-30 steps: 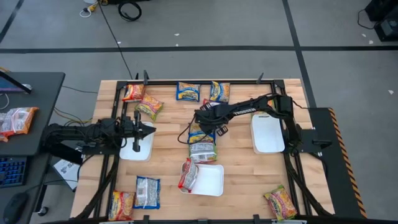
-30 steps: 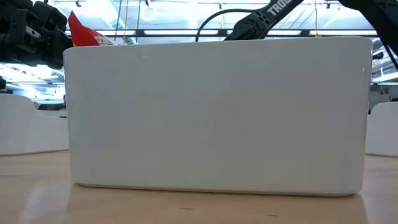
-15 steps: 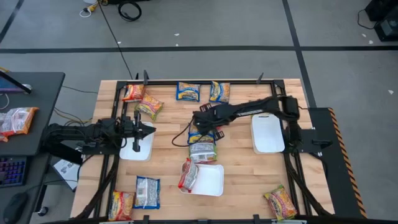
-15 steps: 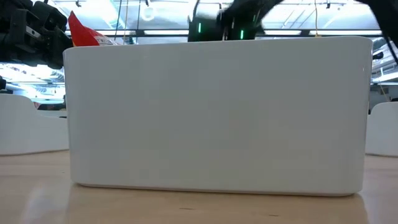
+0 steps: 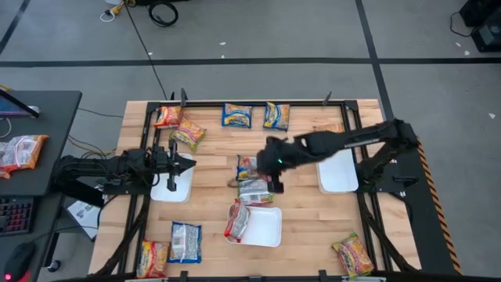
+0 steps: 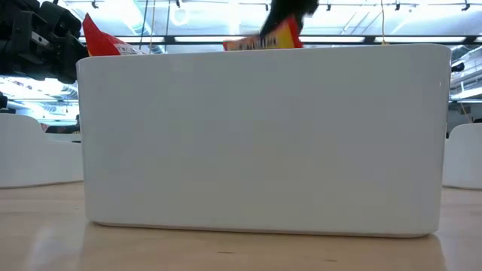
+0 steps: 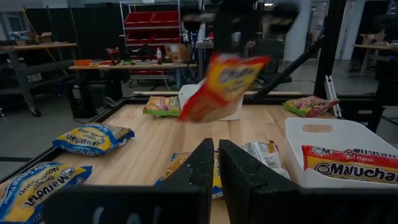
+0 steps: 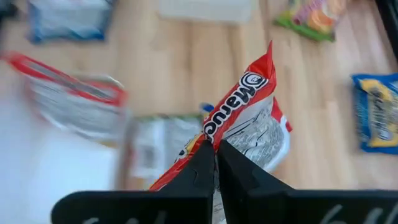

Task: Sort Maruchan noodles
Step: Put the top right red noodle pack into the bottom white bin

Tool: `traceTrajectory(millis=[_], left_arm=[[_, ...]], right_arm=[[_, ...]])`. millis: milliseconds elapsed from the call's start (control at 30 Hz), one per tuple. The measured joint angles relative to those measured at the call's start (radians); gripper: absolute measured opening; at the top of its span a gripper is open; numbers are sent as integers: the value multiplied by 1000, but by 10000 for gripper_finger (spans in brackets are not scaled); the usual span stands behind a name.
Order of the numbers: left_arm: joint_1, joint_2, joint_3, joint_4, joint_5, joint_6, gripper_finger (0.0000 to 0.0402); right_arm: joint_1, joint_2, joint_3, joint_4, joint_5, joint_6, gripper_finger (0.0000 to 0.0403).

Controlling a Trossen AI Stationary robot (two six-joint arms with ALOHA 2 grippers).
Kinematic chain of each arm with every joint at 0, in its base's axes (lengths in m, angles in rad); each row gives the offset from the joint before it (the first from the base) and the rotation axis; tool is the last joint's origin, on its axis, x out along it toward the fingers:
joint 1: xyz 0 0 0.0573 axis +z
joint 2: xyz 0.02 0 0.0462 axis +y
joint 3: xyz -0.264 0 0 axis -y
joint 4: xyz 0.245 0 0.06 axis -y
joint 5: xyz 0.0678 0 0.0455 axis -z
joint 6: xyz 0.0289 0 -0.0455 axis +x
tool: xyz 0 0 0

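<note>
My right gripper (image 5: pixel 274 162) is above the middle of the table, shut on a red-and-silver Maruchan packet (image 8: pixel 249 118). The packet also shows in the left wrist view (image 7: pixel 224 87) and over the tray's rim in the low view (image 6: pixel 263 39). My left gripper (image 7: pixel 216 163) is shut and empty over the left white tray (image 5: pixel 171 188). A blue-and-yellow packet (image 5: pixel 246 166) and a silver packet (image 5: pixel 254 190) lie flat on the table under the right gripper. Another red-and-silver packet (image 5: pixel 237 221) leans on the left rim of the middle tray (image 5: pixel 268 229). My right gripper pinches the packet's end seam (image 8: pixel 212 144) between its two fingers. The fingers come from above, pointing down. The packet hangs tilted below them (image 7: pixel 239 62), lifted clear of the table.
A third white tray (image 5: pixel 338 171) stands at the right. Loose packets lie along the far edge (image 5: pixel 236 115) (image 5: pixel 275 115) (image 5: pixel 168 116) (image 5: pixel 188 135), at the near left (image 5: pixel 185 241) (image 5: pixel 153 257) and at the near right (image 5: pixel 352 254). A black frame (image 5: pixel 258 103) borders the table.
My right gripper has risen and gone toward the table's near edge with the red-and-silver packet. The packet is lifted clear of the table and now shows above the tray's rim in the low view.
</note>
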Motion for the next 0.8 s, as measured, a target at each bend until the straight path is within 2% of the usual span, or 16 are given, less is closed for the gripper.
traceTrajectory(millis=[333,467,633,800], left_arm=[[0,0,0,0,0,0,32],[0,0,0,0,0,0,32],[0,0,0,-1,0,0,32],[0,0,0,-5,0,0,32]], right_arm=[[226,4,-76,237,26,206,12],[269,-5,-126,322,86,280,12],[329,-11,-129,327,219,307,12],[366,-11,-129,373,275,336,12]])
